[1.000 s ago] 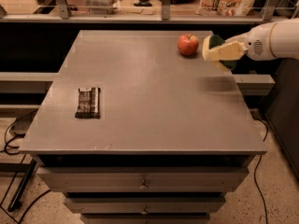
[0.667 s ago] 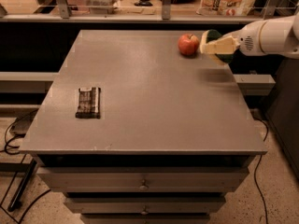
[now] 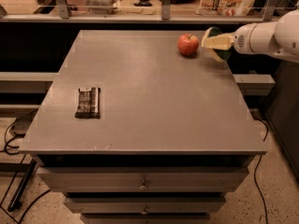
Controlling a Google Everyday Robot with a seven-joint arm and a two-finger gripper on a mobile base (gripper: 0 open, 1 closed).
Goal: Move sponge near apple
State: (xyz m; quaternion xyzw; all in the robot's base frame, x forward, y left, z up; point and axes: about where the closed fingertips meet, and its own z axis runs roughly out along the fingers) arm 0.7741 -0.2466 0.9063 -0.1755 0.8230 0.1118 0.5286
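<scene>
**A:** Where is the sponge (image 3: 223, 55)?

**B:** It is in the gripper (image 3: 216, 42), at the far right corner of the table (image 3: 154, 125). The fingers are clamped on it, and dark green shows above and below them.

**A:** Is it resting on the table?

**B:** No. It hangs low, with a shadow right under it, but it does not touch the table.

**A:** Which way is the apple (image 3: 188, 45) from there?

**B:** As the camera sees it, the apple is straight off the fingertips to the left, just beside the sponge. A narrow strip of table shows between them and they do not touch. The arm (image 3: 275, 34) reaches in from the right, so the gripper already points at the apple.

**A:** How does the sponge's long axis lie?

**B:** It looks to run across the fingers, tilted, not along them. No more than that can be read.

**A:** What does the next move depend on?

**B:** It probably depends on that small gap. The sponge seems near enough already, so what is left is likely a short lowering and a release. A push further left could knock the apple and roll it.

**A:** How many of each thing are there?

**B:** There is one apple, one sponge, one arm and one gripper. There is also one dark flat packet (image 3: 88, 102), well apart on the near left of the table and out of the way.
</scene>
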